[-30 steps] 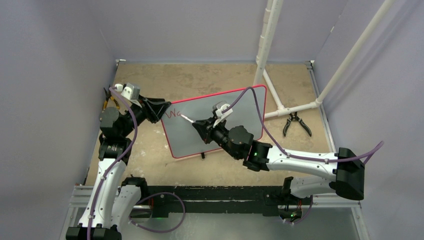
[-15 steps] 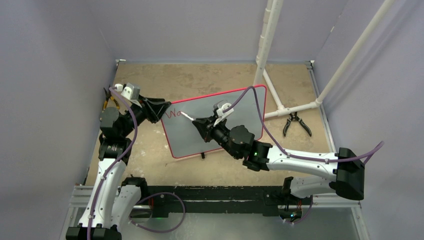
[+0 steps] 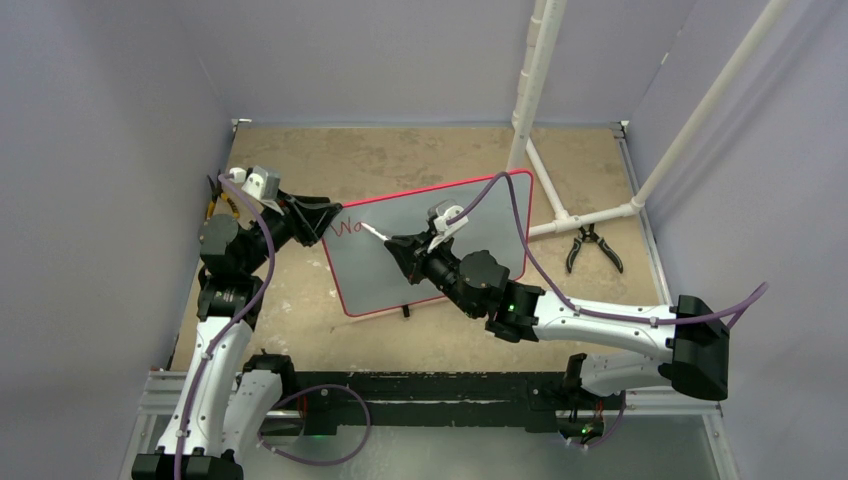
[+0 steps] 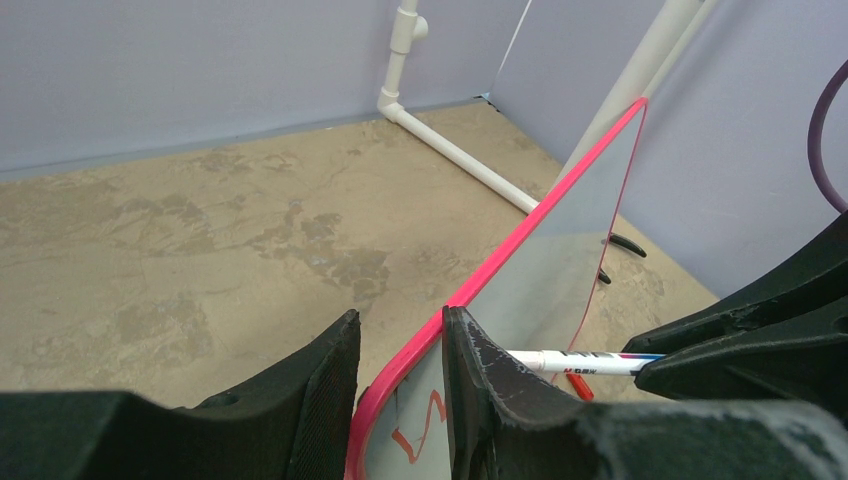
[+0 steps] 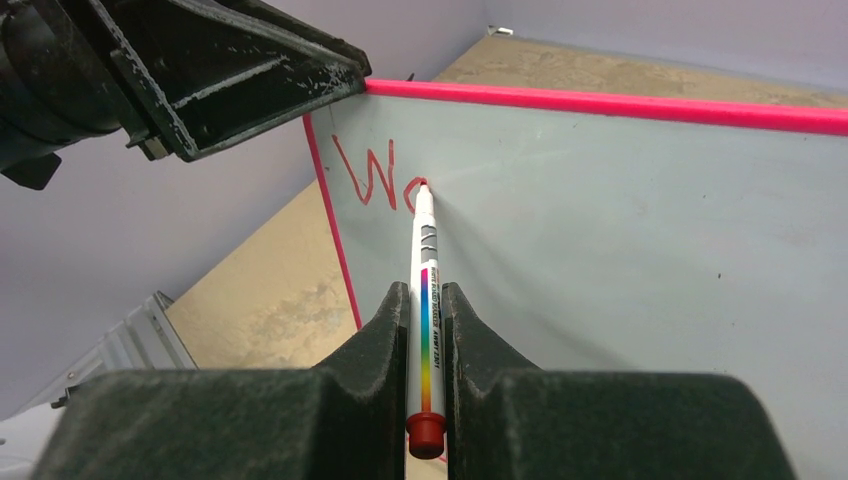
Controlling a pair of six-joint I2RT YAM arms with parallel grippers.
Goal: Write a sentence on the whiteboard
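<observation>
The whiteboard [image 3: 365, 278], white with a red rim, stands tilted on the tan table. My left gripper [image 3: 325, 222] is shut on its upper left corner, the rim [image 4: 490, 275] running between the jaws of this left gripper [image 4: 400, 325]. My right gripper [image 5: 427, 290] is shut on a white marker [image 5: 424, 260] with a rainbow stripe. The marker's red tip touches the board [image 5: 620, 220] just right of the sentence [image 5: 368, 172], which reads a red "W" and the start of a second letter. The top view shows the marker [image 3: 372, 234] at that lettering [image 3: 347, 228].
Black pliers [image 3: 592, 247] lie on the table right of the board. A white pipe frame [image 3: 560, 212] stands behind the board's right end. A yellow-handled tool [image 3: 215, 203] lies by the left wall. Purple walls close in on three sides.
My right gripper has stayed almost in place with the marker against the board. The left arm and the board have stayed still.
</observation>
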